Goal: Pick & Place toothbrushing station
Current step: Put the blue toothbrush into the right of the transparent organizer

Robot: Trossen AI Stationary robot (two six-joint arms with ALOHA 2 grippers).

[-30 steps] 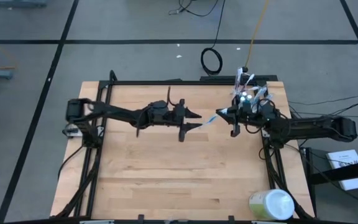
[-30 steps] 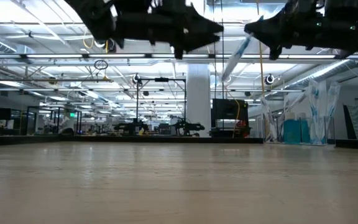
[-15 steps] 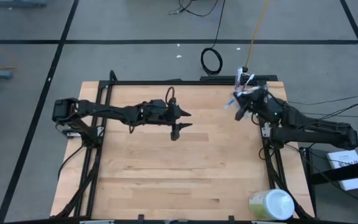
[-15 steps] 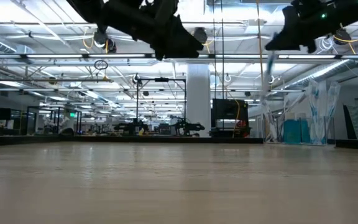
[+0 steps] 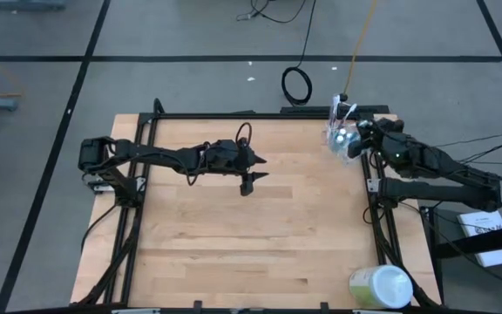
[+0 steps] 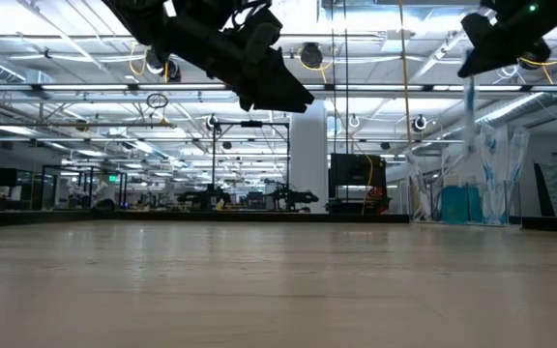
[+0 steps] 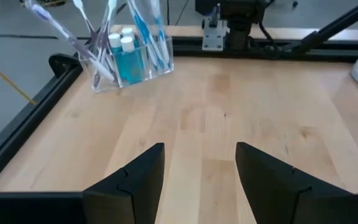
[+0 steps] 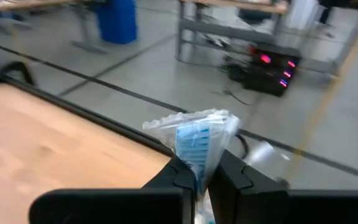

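Right gripper [image 8: 196,177] is clamped on a slim blue-and-white toothbrush [image 8: 194,144] in clear wrap, long axis upright, head up, above the small clear plastic cup [image 7: 131,64] at the table's far right corner. That cup holds several upright brushes and two white-capped blue bottles. Left gripper [image 7: 197,177] hangs open over mid-table.

- A wooden table top [image 5: 234,235] sits inside a black frame.
- A pale green-and-white round container [image 5: 380,287] stands at one table corner.
- A coiled black cable [image 5: 297,85] lies on the grey floor beyond the table.
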